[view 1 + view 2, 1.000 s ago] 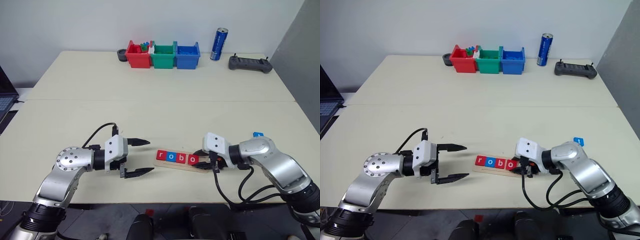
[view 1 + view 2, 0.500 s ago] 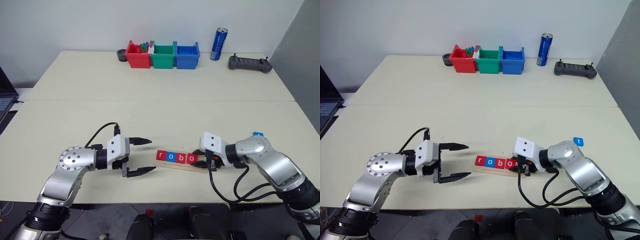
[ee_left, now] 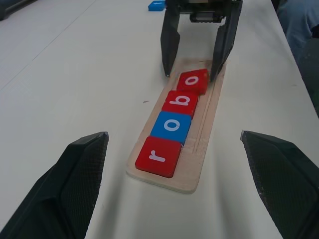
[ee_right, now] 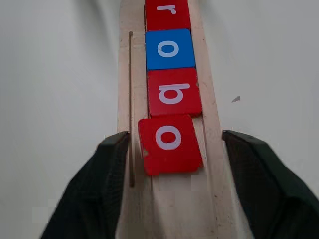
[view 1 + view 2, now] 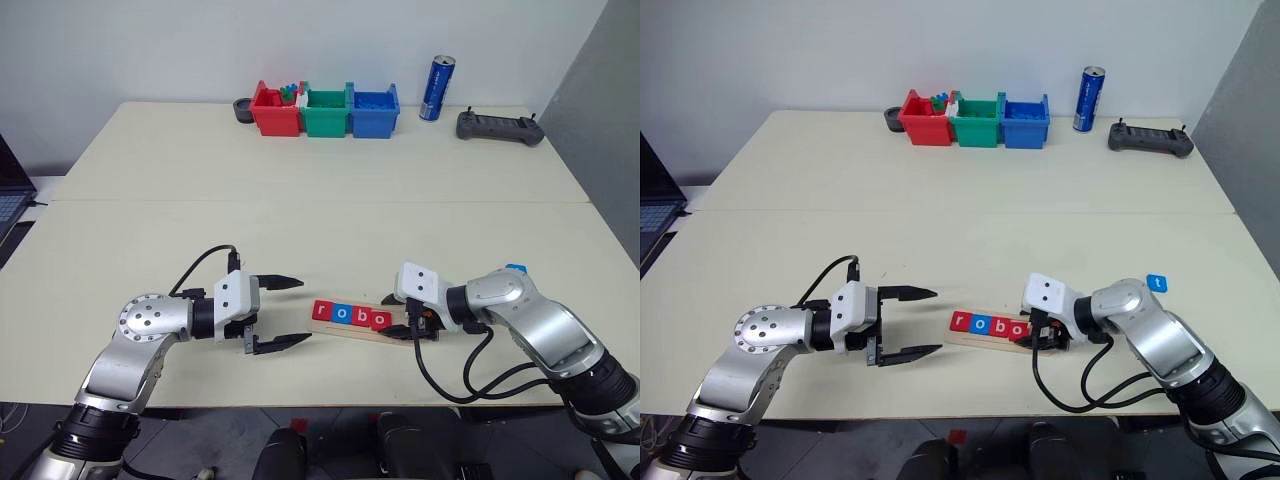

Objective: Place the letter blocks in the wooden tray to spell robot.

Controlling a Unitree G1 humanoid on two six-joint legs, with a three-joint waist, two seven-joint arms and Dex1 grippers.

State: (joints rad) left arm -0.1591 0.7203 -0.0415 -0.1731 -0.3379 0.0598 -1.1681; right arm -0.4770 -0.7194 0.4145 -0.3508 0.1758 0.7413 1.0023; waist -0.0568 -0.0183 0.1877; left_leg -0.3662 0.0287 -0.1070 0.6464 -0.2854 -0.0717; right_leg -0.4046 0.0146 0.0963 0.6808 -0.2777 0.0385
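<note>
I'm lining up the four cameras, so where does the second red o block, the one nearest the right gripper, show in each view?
Left eye view: the red o block is last of four in the wooden tray, beside the right gripper.
Right eye view: same spot.
Left wrist view: farthest tile, slightly skewed, between black fingers.
Right wrist view: nearest tile, skewed.
Shared landmark: the blue o block.

Red bin [image 5: 276, 110] contents indistinct

On our pale bench [image 5: 320, 200] we see the wooden tray [image 5: 400, 335], a loose blue tile [image 5: 1156, 283], three bins [image 5: 325, 110], a can [image 5: 437, 88] and a controller [image 5: 500, 127].
</note>
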